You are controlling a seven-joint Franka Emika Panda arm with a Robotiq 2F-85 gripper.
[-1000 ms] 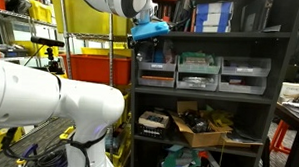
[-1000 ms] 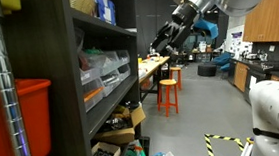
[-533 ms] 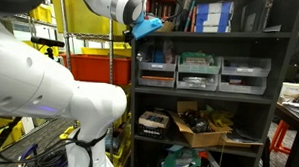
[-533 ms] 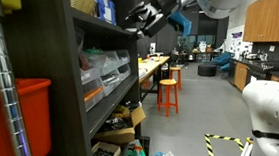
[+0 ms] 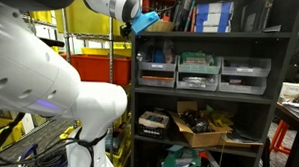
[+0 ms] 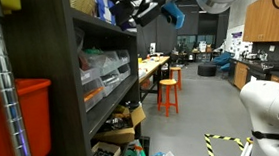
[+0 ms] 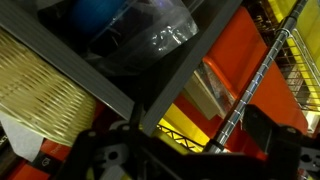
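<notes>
My gripper is up at the top corner of a black shelving unit, level with its top shelf. In the other exterior view the gripper hangs just off the shelf's front edge. It is open, with nothing held. In the wrist view the gripper shows two dark fingers spread wide at the bottom. Beyond them the black shelf post runs diagonally. On the shelf sit a woven yellow basket, a blue object and clear plastic wrap.
Orange bins sit on a chrome wire rack beside the shelving; its post is close to my fingers. Grey drawer bins and a cardboard box fill lower shelves. An orange stool stands in the aisle.
The arm has swung sideways and upward toward the shelf's top corner, bringing the gripper close to the shelf front. The jaws stayed open.
</notes>
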